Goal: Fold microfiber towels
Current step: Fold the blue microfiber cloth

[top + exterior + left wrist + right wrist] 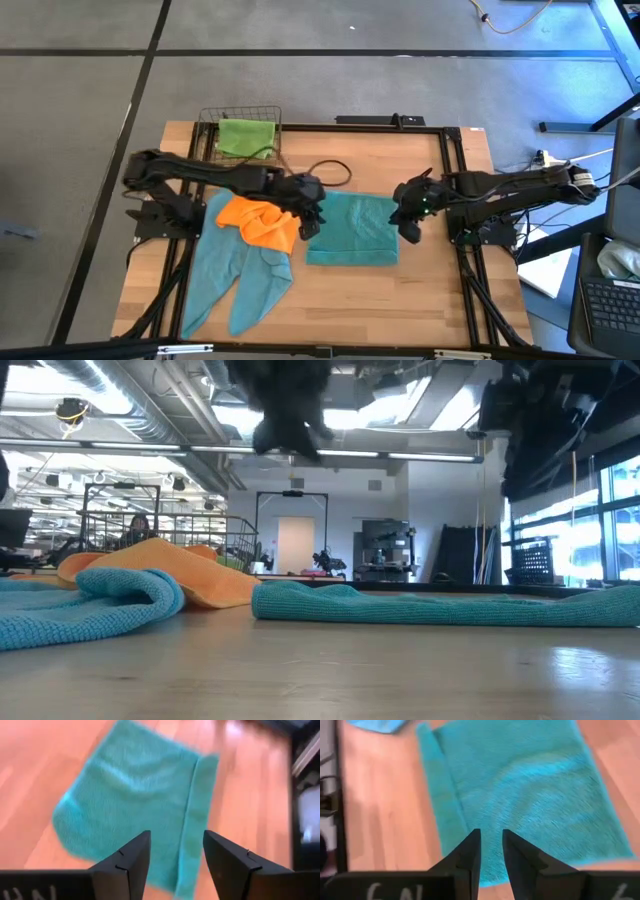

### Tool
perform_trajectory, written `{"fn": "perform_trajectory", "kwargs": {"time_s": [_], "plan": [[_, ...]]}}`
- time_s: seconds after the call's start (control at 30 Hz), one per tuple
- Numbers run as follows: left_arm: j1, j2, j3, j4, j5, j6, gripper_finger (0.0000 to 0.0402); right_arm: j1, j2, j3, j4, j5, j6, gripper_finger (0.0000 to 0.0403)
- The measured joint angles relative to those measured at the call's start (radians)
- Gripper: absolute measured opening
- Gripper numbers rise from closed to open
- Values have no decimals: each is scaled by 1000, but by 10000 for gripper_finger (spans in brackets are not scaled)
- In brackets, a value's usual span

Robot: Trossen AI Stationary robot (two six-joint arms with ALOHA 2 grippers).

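The left gripper (172, 862) hangs above the folded teal microfiber towel (352, 230), fingers (125, 865) spread apart with nothing between them. The right gripper (491, 852) hovers over the same towel's opposite side, its fingers (470, 852) nearly together, a narrow gap left, gripping nothing. That towel lies flat as a neat rectangle at the middle of the light wooden desk (420, 290), nap soft and matte, one edge doubled over. Beside it a crumpled orange cloth (262, 222) rests on limp light-blue cloths (235, 275) toward the desk's left edge. A wire basket (240, 132) at the far edge holds a folded lime-green cloth (246, 137).
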Motion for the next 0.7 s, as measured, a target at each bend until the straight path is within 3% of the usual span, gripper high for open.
{"fn": "perform_trajectory", "kwargs": {"time_s": [0.17,0.37,0.53,0.7], "plan": [[-52,-59,-31,27,-101,-117,175,1,-11,0,-16,-65,-95,81],[-94,-65,-31,20,-114,-203,175,0,-32,1,-51,-96,-40,74],[-117,-65,-20,-92,-234,-317,175,-1,-81,1,-125,-101,36,73],[-148,-73,-10,-56,-264,-358,175,0,-130,1,-159,-194,15,73]]}}
